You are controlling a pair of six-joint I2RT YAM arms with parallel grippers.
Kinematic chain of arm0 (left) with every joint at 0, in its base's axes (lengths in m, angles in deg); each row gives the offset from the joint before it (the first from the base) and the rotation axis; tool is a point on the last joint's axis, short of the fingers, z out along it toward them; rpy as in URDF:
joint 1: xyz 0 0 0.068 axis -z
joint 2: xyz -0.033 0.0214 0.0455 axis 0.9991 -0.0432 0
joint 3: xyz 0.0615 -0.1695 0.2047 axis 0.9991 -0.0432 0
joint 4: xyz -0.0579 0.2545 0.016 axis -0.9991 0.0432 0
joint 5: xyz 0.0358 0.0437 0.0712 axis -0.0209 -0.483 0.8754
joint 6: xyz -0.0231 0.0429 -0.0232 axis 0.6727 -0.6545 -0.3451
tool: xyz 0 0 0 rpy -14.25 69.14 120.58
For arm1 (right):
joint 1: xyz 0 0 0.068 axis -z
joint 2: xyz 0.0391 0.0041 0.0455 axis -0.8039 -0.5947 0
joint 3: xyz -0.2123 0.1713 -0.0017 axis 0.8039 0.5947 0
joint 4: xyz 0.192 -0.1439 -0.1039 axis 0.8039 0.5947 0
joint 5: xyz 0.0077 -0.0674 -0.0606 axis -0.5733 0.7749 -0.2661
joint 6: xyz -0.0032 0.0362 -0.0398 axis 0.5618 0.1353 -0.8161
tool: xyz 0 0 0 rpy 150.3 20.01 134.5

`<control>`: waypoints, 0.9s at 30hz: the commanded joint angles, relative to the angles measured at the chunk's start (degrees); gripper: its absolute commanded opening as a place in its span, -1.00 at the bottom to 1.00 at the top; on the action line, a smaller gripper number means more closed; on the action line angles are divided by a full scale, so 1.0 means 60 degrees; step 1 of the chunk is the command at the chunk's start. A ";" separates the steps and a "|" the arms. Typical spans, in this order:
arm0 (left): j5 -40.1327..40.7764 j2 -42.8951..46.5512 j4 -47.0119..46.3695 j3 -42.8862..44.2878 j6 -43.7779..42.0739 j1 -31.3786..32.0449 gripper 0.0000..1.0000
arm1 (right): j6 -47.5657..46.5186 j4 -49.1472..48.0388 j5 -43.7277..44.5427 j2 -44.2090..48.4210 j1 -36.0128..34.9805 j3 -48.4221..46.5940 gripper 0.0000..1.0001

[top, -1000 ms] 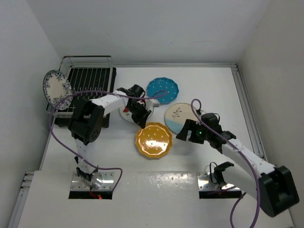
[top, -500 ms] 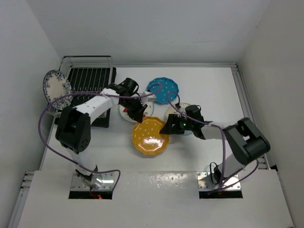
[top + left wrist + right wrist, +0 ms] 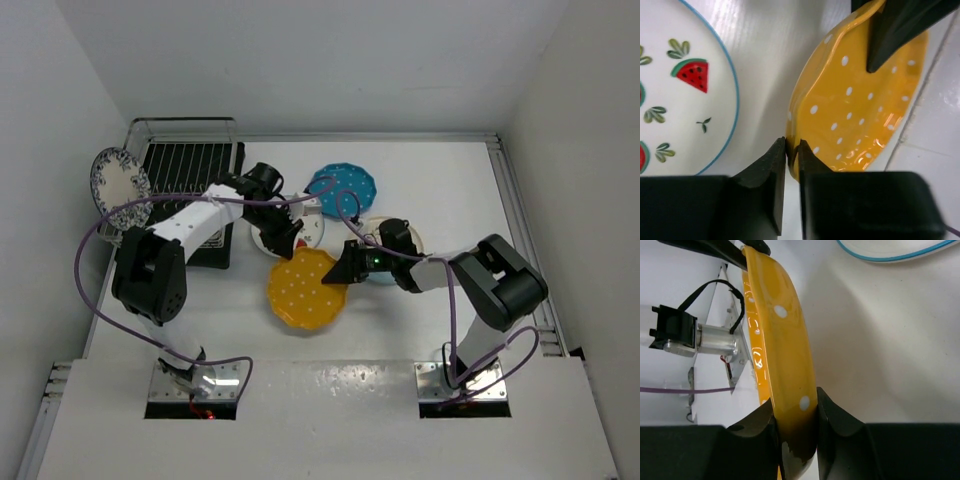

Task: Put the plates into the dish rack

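The yellow dotted plate (image 3: 300, 295) is tilted up off the table, held at two sides of its rim. My left gripper (image 3: 288, 250) pinches the rim (image 3: 860, 110) between nearly closed fingers (image 3: 776, 170). My right gripper (image 3: 343, 275) is shut on the right edge (image 3: 785, 365). The watermelon plate (image 3: 300, 228) lies just behind the left gripper. Further back lies the teal plate (image 3: 345, 190). The cream-and-blue plate (image 3: 405, 235) is mostly hidden under my right arm. The blue floral plate (image 3: 120, 188) stands on edge at the left side of the dish rack (image 3: 190, 165).
White walls close in on the left, back and right. A metal rail (image 3: 520, 230) runs along the table's right edge. Purple cables (image 3: 100, 250) loop around both arms. The arm bases (image 3: 195, 385) sit at the near edge.
The right gripper came in from the right and closed on the yellow plate's rim. The plate tipped up from lying flat and shifted left. The left gripper stayed at the plate's far edge.
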 commanded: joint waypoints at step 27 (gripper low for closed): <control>-0.1542 0.0122 0.1051 0.2551 0.0493 -0.0942 -1.00 | -0.1464 0.0685 0.2031 0.2366 0.0641 -0.0154 0.72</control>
